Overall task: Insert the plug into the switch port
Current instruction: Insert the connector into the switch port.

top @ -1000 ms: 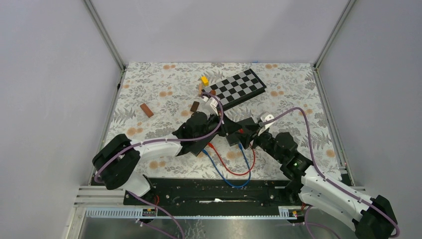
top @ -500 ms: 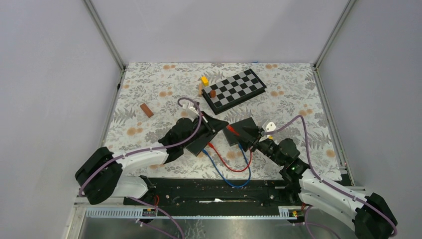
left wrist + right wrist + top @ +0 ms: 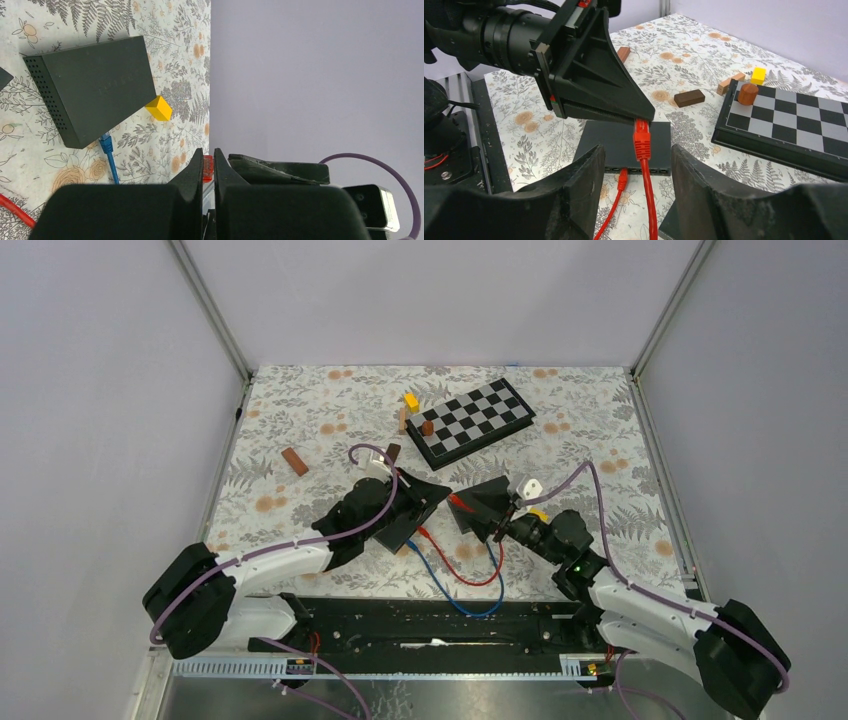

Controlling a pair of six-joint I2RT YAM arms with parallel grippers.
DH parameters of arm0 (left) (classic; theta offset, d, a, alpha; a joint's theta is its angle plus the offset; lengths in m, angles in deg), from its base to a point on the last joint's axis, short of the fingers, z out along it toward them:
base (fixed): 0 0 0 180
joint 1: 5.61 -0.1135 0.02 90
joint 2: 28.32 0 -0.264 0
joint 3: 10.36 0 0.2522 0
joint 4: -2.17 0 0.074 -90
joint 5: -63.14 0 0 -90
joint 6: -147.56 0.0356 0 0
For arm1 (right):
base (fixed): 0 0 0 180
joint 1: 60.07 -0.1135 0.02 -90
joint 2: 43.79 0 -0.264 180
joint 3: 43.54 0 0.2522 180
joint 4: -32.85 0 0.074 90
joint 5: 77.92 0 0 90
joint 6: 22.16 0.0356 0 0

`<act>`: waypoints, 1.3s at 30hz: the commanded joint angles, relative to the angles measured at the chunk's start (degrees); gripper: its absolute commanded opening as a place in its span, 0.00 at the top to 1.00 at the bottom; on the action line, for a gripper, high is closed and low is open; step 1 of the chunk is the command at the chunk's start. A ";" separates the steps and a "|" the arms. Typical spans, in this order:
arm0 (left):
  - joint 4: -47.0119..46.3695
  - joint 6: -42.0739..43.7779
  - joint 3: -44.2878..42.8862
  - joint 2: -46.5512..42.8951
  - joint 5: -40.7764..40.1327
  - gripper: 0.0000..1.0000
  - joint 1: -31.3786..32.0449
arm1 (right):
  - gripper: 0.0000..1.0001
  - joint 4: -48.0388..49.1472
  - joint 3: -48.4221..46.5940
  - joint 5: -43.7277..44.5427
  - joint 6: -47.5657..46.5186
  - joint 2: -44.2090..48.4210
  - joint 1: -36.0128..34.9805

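Note:
My left gripper (image 3: 443,496) is shut on a red plug (image 3: 208,167), which pokes out between its fingertips. In the right wrist view that red plug (image 3: 641,137) hangs just above a black switch (image 3: 624,145), and its cable drops between my right gripper's (image 3: 635,152) wide-apart jaws without touching them. A second red plug (image 3: 622,176) sits in one of that switch's ports. From above, the black switch (image 3: 400,525) lies partly under my left arm. My right gripper (image 3: 497,520) is open over another black switch (image 3: 485,502).
The other black switch (image 3: 92,90) has a blue plug (image 3: 106,145) at its port side and a yellow block (image 3: 159,108) to the right of it. A chessboard (image 3: 470,420) with a brown piece lies at the back. Small wooden blocks (image 3: 294,461) are scattered, and red and blue cables (image 3: 470,585) loop near the front.
My left arm has moved to the left, still gripping the red plug. My right gripper has moved slightly left, towards the switches, and stays open.

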 commanded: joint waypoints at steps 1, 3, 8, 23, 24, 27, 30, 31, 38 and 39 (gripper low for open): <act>-0.74 -2.26 -1.13 -0.51 -0.14 1.00 -0.18 | 0.45 6.89 -3.22 -2.61 0.58 -2.55 -0.40; -1.56 -2.51 -0.97 -0.53 0.42 1.00 -0.23 | 0.48 7.64 -3.55 -2.85 0.93 -3.87 -0.35; -1.96 -2.80 -0.76 -1.06 0.69 1.00 -0.18 | 0.49 9.13 -3.80 -3.64 1.93 -5.90 -0.35; -6.64 -2.19 -0.18 -1.12 4.90 1.00 -0.20 | 0.65 10.30 -4.23 -2.82 2.07 -8.62 -0.35; -6.76 -2.10 -0.24 -1.11 5.14 1.00 -0.22 | 0.69 10.35 -4.26 -2.76 2.08 -8.56 -0.35; -8.00 -2.02 -0.08 -0.96 5.75 1.00 -0.19 | 0.93 10.45 -4.29 -2.87 2.43 -8.33 -0.36; -10.28 -1.50 0.34 -0.96 6.40 0.99 -0.24 | 1.00 10.45 -4.22 -3.06 3.51 -7.75 -0.39; -10.75 -1.15 0.29 -1.10 6.56 0.90 -0.26 | 1.00 10.40 -4.04 -3.08 3.82 -7.38 -0.35; -9.79 4.95 -1.09 -5.74 6.28 0.18 -1.54 | 1.00 6.52 -3.60 -3.88 5.46 -1.61 -0.35; -8.88 6.13 -1.28 -6.94 5.71 0.14 -1.84 | 1.00 4.65 -3.97 -4.31 5.65 -0.29 -0.30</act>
